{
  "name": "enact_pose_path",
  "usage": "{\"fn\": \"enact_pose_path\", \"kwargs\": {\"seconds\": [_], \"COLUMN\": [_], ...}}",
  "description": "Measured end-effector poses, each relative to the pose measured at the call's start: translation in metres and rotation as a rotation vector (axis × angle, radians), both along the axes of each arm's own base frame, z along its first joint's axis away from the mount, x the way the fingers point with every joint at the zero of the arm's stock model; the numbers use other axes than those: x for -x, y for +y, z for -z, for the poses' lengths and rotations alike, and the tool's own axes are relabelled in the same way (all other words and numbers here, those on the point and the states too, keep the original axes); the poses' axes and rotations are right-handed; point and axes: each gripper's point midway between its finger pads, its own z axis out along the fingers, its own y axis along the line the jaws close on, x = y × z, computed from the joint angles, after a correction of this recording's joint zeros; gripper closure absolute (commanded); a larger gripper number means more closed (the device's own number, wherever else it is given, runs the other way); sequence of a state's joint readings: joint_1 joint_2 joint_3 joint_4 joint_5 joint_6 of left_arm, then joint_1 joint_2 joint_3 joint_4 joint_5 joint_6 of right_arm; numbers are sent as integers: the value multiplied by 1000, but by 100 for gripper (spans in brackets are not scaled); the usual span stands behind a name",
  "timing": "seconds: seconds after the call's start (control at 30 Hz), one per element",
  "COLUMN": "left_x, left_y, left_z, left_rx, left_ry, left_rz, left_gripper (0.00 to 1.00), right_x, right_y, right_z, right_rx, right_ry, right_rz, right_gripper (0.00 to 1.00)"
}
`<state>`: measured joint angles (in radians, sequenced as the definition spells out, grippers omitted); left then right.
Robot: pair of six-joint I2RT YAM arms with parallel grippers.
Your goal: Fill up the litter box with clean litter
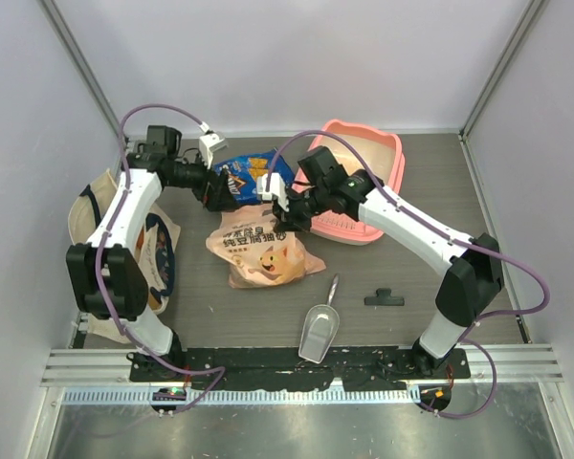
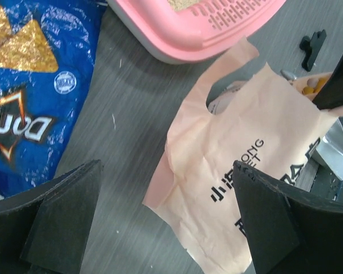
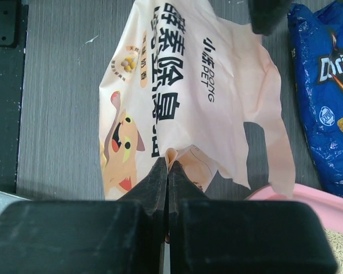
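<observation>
Clamped on a raised fold at the top edge of the cat-printed litter bag [image 3: 160,85] with the right gripper [image 3: 167,166], fingers pressed flat together on the thin flap. Spread wide, hovering over the same bag's torn upper corner and touching nothing: the left gripper [image 2: 167,171]. Standing on the grey table [image 1: 478,191], print showing, just beside the slotted near end of the pink litter box [image 1: 394,158]. Inside that tray, a layer of pale beige litter [image 1: 364,153]. Crowding the bag's far side, under the left wrist: a blue Doritos bag [image 1: 249,177]. Off to the left, a cream tote bag [image 1: 163,239]. Nearer the bases, apart from the bag, a silver-grey scoop [image 1: 320,332] and a small black clip [image 1: 384,299].
</observation>
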<state>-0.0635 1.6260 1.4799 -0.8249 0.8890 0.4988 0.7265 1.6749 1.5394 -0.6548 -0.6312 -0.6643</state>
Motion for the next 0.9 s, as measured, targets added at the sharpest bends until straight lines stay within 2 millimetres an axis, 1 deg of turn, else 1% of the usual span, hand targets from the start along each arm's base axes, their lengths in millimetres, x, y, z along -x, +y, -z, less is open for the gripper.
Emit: {"fn": "enact_pose_path", "kwargs": {"seconds": [0.1, 0.23, 0.37, 0.43, 0.47, 0.53, 0.57, 0.63, 0.67, 0.73, 0.77, 0.83, 0.87, 0.9], "left_x": [-8, -12, -2, 1, 2, 4, 6, 8, 10, 14, 16, 22, 23, 24], "left_y": [-5, -10, -12, -11, -11, -12, -12, -13, -14, -17, -19, -22, -23, -22], "left_z": [3, 10, 24, 30, 31, 36, 37, 39, 41, 44, 46, 53, 56, 59], "left_rx": [7, 22, 35, 32, 32, 29, 26, 22, 16, 9, 6, -11, -20, -28], "left_ry": [12, 57, 122, 129, 132, 136, 136, 135, 136, 141, 148, 167, 173, 177], "left_rz": [42, 113, 158, 167, 169, 177, 182, 196, 207, 227, 240, 266, 271, 277], "left_gripper": [7, 13, 18, 21, 25, 30, 34, 40, 46, 50, 57, 63, 72, 77], "right_x": [2, 4, 4, 3, 2, 1, 1, 1, 1, 0, 0, -1, -1, -1], "right_y": [-1, -2, -2, -1, 0, 1, 1, 1, 1, 1, 1, 2, 2, 2], "right_z": [2, 3, 3, 3, 3, 3, 4, 4, 5, 5, 5, 5, 5, 5], "right_rx": [14, 29, 39, 41, 41, 42, 44, 45, 46, 47, 47, 48, 49, 50], "right_ry": [-16, -28, -33, -35, -35, -36, -35, -37, -37, -40, -41, -41, -40, -39], "right_rz": [-18, -33, -42, -44, -44, -45, -46, -47, -48, -50, -51, -52, -52, -53], "right_gripper": [98, 98, 98, 98, 98, 98, 98, 98, 98, 98, 98, 98, 98, 98]}}
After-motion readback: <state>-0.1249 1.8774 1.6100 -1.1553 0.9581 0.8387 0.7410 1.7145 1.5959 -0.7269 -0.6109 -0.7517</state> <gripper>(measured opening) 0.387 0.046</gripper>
